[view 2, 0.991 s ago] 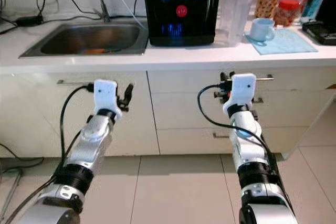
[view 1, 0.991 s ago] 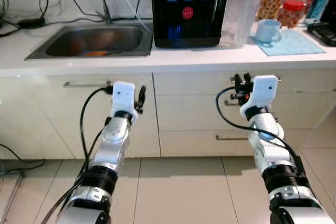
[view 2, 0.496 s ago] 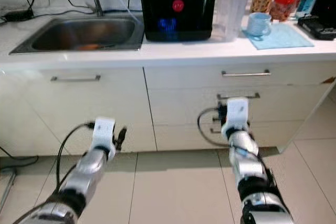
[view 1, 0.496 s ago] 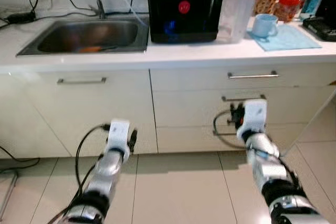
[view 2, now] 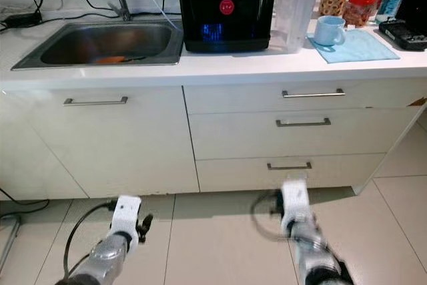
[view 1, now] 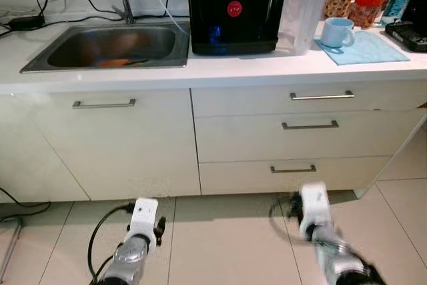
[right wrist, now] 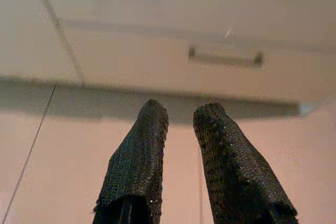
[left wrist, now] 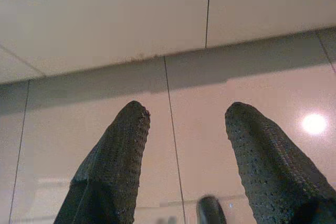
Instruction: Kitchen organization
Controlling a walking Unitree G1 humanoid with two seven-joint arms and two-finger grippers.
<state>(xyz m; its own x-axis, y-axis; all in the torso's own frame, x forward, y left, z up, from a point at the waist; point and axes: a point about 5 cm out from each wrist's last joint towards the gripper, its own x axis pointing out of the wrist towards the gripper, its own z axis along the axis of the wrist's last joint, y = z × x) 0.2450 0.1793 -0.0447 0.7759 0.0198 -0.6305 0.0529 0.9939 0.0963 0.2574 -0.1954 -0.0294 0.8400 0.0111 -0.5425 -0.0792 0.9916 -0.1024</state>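
Both arms hang low in front of the white cabinets, over the tiled floor. My left gripper (view 1: 160, 223) is open; its wrist view has the two black fingers (left wrist: 113, 156) spread wide with bare floor tile between them. My right gripper (right wrist: 181, 109) points at the lowest drawer handle (right wrist: 224, 57), its fingers nearly together and empty; in the left eye view it is blurred. On the counter a light-blue mug (view 1: 337, 33) stands on a blue mat (view 1: 363, 50), beside a clear pitcher with a red lid (view 1: 301, 6) and two red-lidded jars (view 1: 368, 8).
A steel sink (view 1: 110, 46) with something orange in it is set in the counter at left, and a black water dispenser (view 1: 233, 5) stands at centre. Three drawers with bar handles (view 1: 321, 96) are at right, a cabinet door (view 1: 103, 103) at left. Cables lie on the floor at far left.
Both arms have dropped from drawer height down toward the floor. The camera has tilted, so the counter sits a little differently in the picture.
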